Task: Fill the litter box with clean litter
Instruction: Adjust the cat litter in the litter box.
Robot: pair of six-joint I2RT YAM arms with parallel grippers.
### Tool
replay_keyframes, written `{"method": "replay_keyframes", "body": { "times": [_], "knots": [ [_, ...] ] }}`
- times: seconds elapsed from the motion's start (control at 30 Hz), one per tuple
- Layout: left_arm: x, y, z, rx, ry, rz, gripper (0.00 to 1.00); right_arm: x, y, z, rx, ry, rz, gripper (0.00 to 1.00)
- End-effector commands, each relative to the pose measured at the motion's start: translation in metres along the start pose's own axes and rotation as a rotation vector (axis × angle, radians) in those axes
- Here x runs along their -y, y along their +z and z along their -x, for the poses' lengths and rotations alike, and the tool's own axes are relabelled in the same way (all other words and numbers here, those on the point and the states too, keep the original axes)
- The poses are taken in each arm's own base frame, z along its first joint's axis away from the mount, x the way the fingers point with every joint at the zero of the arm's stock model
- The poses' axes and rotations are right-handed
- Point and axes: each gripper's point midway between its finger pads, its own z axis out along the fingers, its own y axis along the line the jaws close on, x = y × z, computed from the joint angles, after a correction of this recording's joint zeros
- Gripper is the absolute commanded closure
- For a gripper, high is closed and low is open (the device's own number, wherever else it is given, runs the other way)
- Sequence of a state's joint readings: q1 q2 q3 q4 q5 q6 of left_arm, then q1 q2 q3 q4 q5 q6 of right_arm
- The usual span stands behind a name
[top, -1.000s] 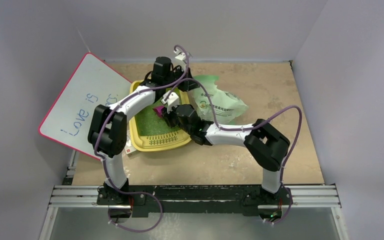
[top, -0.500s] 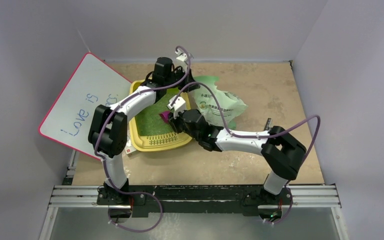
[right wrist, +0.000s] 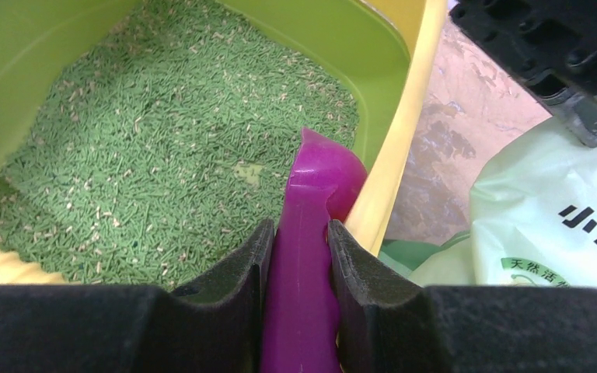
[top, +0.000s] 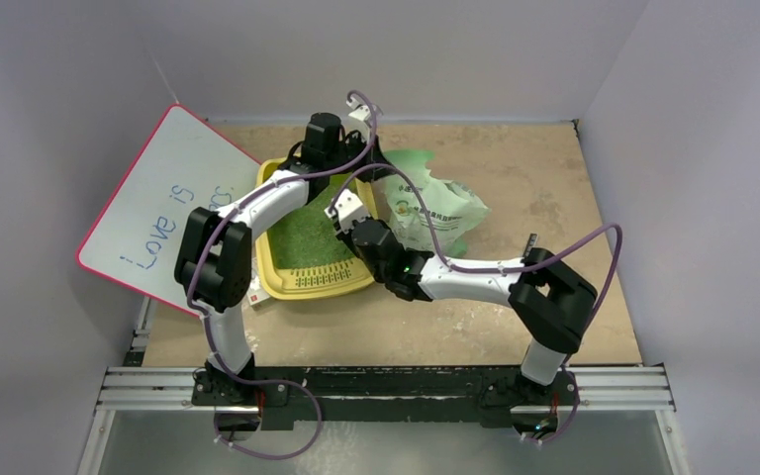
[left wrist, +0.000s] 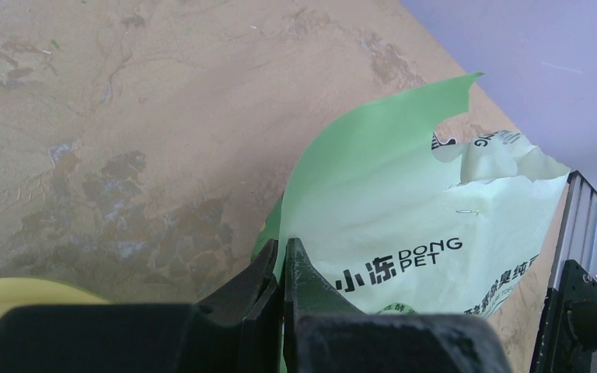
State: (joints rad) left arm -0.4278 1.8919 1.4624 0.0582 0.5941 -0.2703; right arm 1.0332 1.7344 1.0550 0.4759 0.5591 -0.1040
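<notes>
My right gripper (right wrist: pixel 299 233) is clamped on the purple scoop (right wrist: pixel 319 175), at the litter box (right wrist: pixel 400 132) rim beside the bag (left wrist: pixel 404 202). Green litter (right wrist: pixel 163 155) covers its floor. My left gripper (left wrist: pixel 282 260) is pinched tight on the bag's edge.

1. A tan counter (top: pixel 515 168) fills the middle of the enclosure. Its surface is worn and mottled, with darker brown patches and pale smears that show close up in the left wrist view.
2. Plain, pale lavender-grey walls close it in on three sides: a back wall (top: pixel 426 49), a left wall (top: pixel 40 119) and a right wall (top: pixel 722 148).
3. A slotted aluminium rail (top: pixel 623 388) runs across the counter's near edge.
4. In front of the rail lies a smooth grey strip (top: pixel 406 445) with a dull sheen.
5. The light is soft and even, and the shadows are faint.
</notes>
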Motion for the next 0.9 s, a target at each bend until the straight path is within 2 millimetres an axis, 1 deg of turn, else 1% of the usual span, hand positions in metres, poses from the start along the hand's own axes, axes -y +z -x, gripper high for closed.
{"method": "replay_keyframes", "body": {
  "times": [0.0, 0.13, 0.2, 0.23, 0.27, 0.37, 0.4, 0.43, 0.57, 0.67, 0.8, 0.87],
  "knots": [
    [0.008, -0.003, 0.016, 0.048, 0.031, -0.011, 1.00, -0.004, -0.004, 0.026, 0.046, -0.010, 0.001, 1.00],
    [0.008, -0.004, 0.014, 0.043, 0.027, -0.013, 1.00, -0.031, -0.006, 0.027, 0.014, 0.033, 0.146, 1.00],
    [0.009, -0.004, 0.014, 0.045, 0.029, -0.013, 1.00, -0.038, -0.014, 0.036, 0.041, 0.069, 0.200, 1.00],
    [0.009, -0.004, 0.015, 0.047, 0.031, -0.013, 1.00, -0.040, -0.019, 0.044, 0.066, 0.109, 0.222, 1.00],
    [0.010, -0.004, 0.015, 0.047, 0.031, -0.013, 1.00, -0.041, -0.024, 0.050, 0.087, 0.146, 0.240, 1.00],
    [0.011, -0.004, 0.015, 0.048, 0.030, -0.016, 1.00, -0.032, -0.038, 0.070, 0.144, 0.190, 0.245, 1.00],
    [0.013, -0.005, 0.015, 0.052, 0.033, -0.020, 1.00, -0.030, -0.042, 0.074, 0.146, 0.192, 0.251, 1.00],
    [0.013, -0.005, 0.015, 0.053, 0.035, -0.022, 1.00, -0.032, -0.047, 0.077, 0.142, 0.202, 0.278, 1.00],
    [0.018, -0.005, 0.017, 0.060, 0.044, -0.041, 1.00, -0.025, -0.068, 0.098, 0.140, 0.256, 0.319, 1.00],
    [0.022, -0.005, 0.019, 0.064, 0.052, -0.054, 1.00, -0.023, -0.083, 0.096, 0.078, 0.290, 0.364, 1.00],
    [0.027, -0.007, 0.019, 0.064, 0.067, -0.063, 1.00, -0.016, -0.102, 0.080, 0.013, 0.368, 0.391, 1.00],
    [0.029, -0.007, 0.020, 0.067, 0.071, -0.068, 1.00, -0.008, -0.109, 0.075, -0.012, 0.443, 0.421, 1.00]
  ]
}}
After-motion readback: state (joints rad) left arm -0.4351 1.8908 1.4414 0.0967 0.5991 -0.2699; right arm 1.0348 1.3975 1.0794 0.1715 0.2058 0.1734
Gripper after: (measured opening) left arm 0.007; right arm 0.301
